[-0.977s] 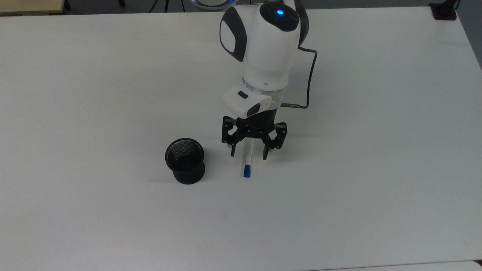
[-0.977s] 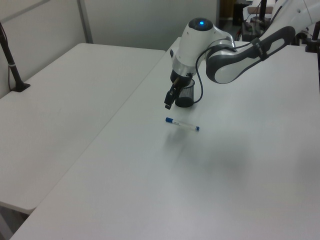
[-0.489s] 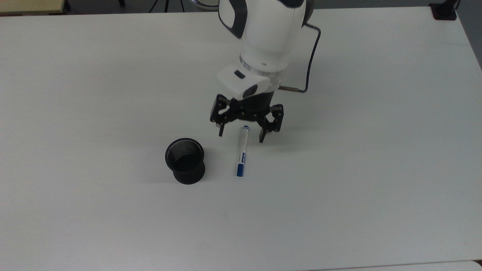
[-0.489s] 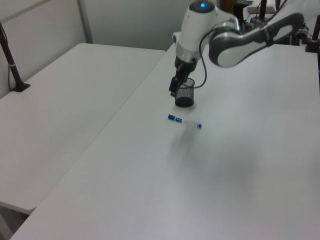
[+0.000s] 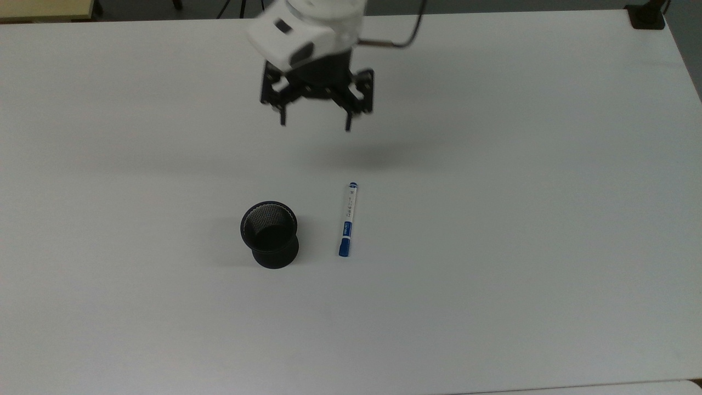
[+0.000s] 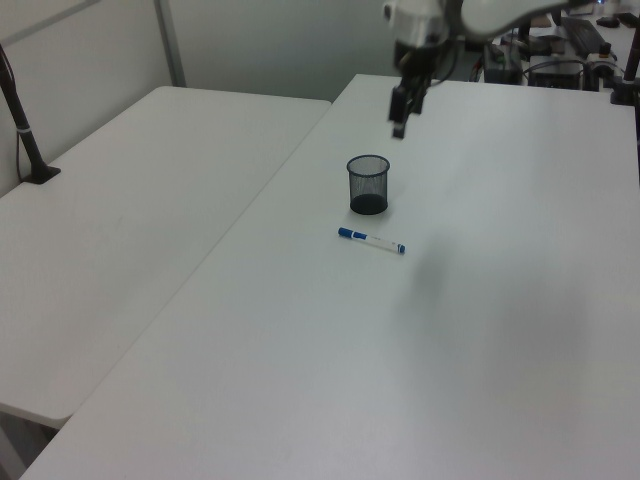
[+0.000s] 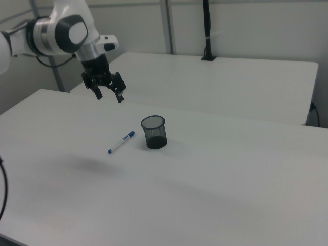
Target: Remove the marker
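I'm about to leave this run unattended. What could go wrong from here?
1. The marker lies loose on the table, a round barrel that may roll if nudged.
2. It lies close beside the mesh cup, so the open hand, if it descends again, might knock the cup.

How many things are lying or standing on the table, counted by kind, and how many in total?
Marker: 1
Black mesh cup: 1
Total: 2
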You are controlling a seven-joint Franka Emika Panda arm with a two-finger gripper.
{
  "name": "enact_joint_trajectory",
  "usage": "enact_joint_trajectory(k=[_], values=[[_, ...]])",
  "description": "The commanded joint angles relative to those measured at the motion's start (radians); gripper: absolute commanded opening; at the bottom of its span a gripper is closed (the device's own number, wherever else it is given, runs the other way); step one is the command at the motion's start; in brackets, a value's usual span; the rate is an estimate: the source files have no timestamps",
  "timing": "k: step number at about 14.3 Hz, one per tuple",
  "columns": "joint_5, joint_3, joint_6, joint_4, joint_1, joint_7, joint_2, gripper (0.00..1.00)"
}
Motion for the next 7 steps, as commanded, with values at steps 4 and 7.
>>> enact_joint_trajectory(k=[4,7], values=[[0.084,-0.007,-0.244,-0.117,-0.058,-0.158,-0.216,1.00],[0.084,-0.013,-0.279,-0.107,-0.058,-0.155,-0.220,1.00]])
